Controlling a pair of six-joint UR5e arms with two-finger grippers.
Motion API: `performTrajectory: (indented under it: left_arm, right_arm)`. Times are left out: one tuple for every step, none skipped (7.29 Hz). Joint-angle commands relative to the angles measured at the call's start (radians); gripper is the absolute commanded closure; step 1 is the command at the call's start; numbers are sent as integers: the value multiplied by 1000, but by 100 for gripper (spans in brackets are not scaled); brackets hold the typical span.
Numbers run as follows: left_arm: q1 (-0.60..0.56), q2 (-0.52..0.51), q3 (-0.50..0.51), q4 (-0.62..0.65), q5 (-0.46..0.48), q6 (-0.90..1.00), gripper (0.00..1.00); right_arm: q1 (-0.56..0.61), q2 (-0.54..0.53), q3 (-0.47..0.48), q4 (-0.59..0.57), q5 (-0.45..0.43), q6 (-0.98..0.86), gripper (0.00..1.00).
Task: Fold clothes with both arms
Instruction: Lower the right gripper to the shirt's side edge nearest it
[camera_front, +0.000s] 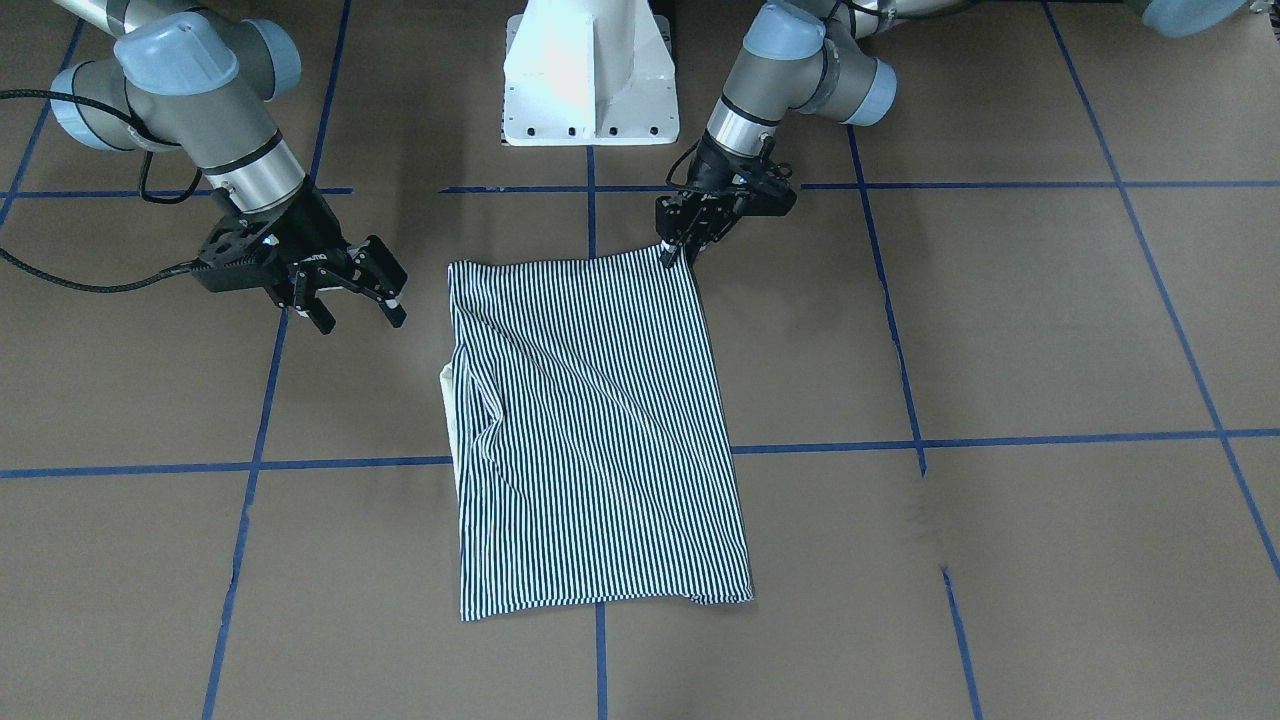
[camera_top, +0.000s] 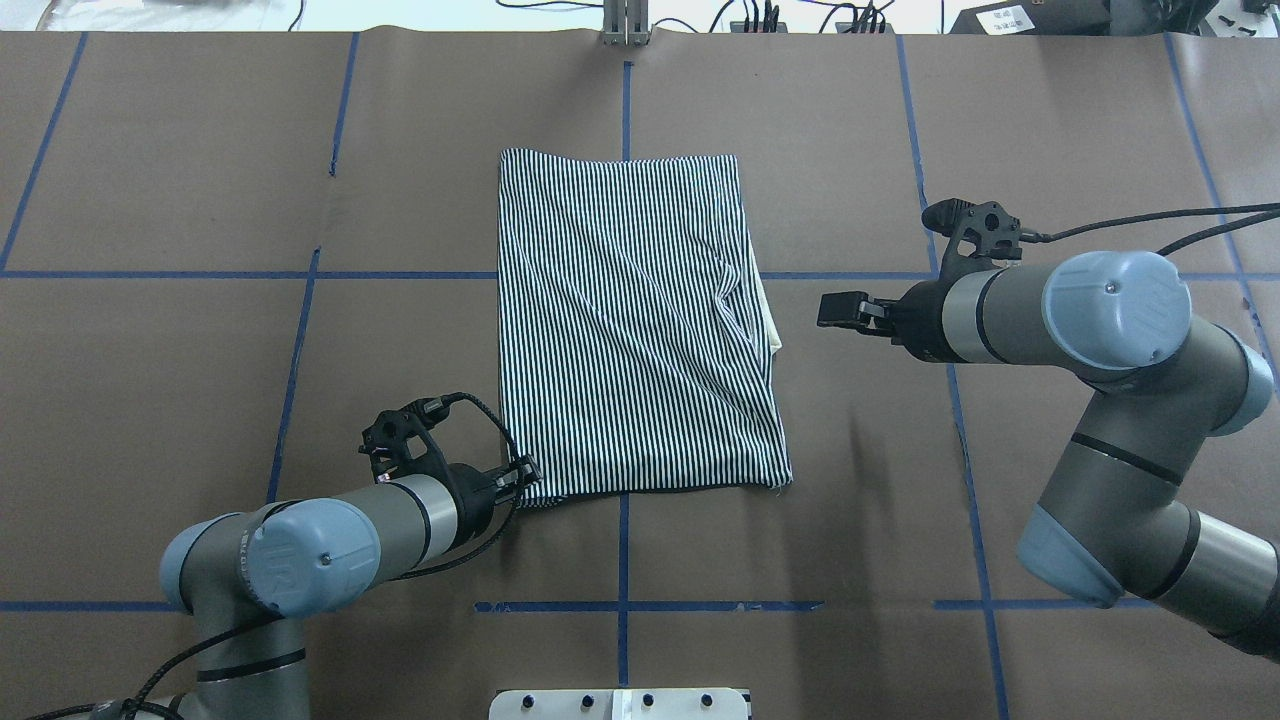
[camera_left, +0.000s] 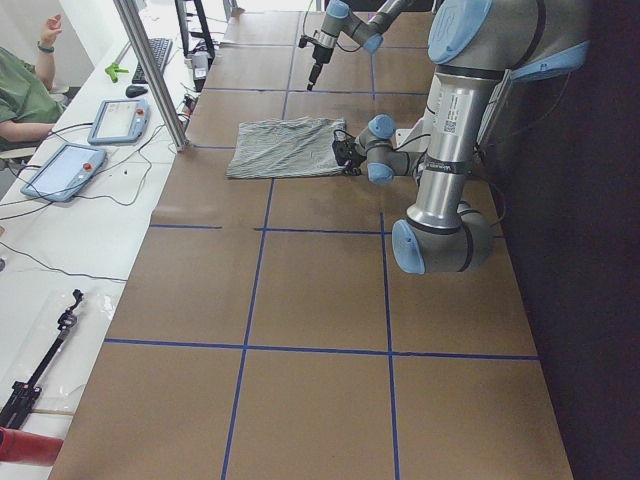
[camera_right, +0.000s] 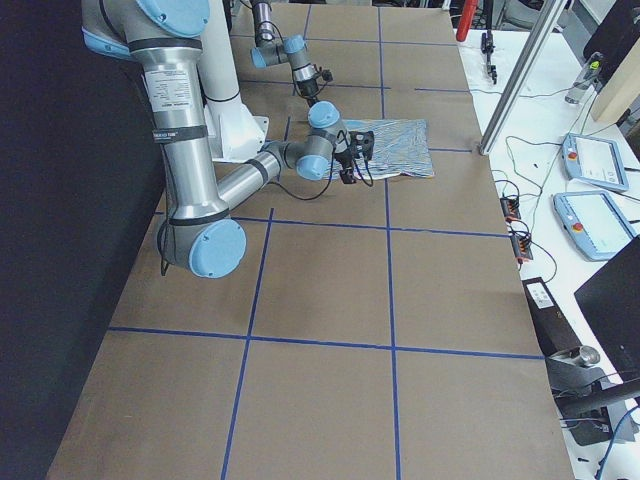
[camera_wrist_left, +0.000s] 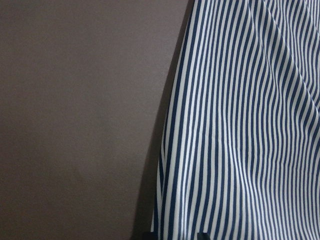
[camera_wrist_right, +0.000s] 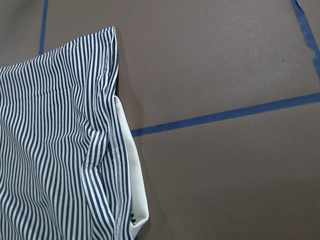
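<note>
Two grippers in play, and neither has cloth. Nearest the robot, the white pedestal (camera_top: 620, 705) sits at the table's near edge. Just ahead of it and off to the left, the left gripper (camera_top: 524, 480) is down at the near-left corner of the polo shirt (camera_top: 630, 320). Its fingers are partly open at that corner, and the striped hem bunches slightly at the tips. On the left wrist camera, navy-and-white stripes fill the right half. The fabric's edge stands clear of the brown table (camera_top: 200, 380) there, with a dark shadow beneath it.

The shirt lies folded into a tall rectangle in the middle of the table, its long side running away from the robot. It lies across a blue tape line (camera_top: 860, 275), and diagonal creases run over its top layer.

Further out, about halfway along the shirt's right edge, a strip of cream collar (camera_top: 773, 328) pokes out from under the stripes. Level with it, the right gripper (camera_top: 835, 310) hangs above the table off the shirt's right side, touching no cloth and pointing toward that collar. The front camera shows its fingers spread wide with nothing between them. The right wrist camera looks down on the collar strip and the stitched striped edge beside it.

Farthest out, the shirt's far edge lies flat and straight, short of the table's far side.
</note>
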Motion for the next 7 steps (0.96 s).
performTrajectory:
  left_arm:
    - [5, 2, -1, 0, 1, 1, 60]
    - [6, 2, -5, 2, 1, 1, 60]
    - [6, 2, -5, 0, 0, 1, 60]
    - [9, 2, -5, 0, 1, 1, 67]
    - [9, 2, -4, 2, 1, 1, 91]
    - [9, 2, -5, 2, 3, 1, 100]
    - [12, 2, -5, 2, 3, 1, 100]
  right_arm:
    - [-5, 0, -1, 0, -11, 0, 0]
    - [-7, 0, -1, 0, -13, 0, 0]
    - [-8, 0, -1, 0, -13, 0, 0]
    - [-12, 0, -1, 0, -16, 0, 0]
    - [-16, 0, -1, 0, -17, 2, 0]
    - [-50, 8, -1, 0, -55, 73, 1]
    - [-147, 41, -2, -17, -198, 197, 3]
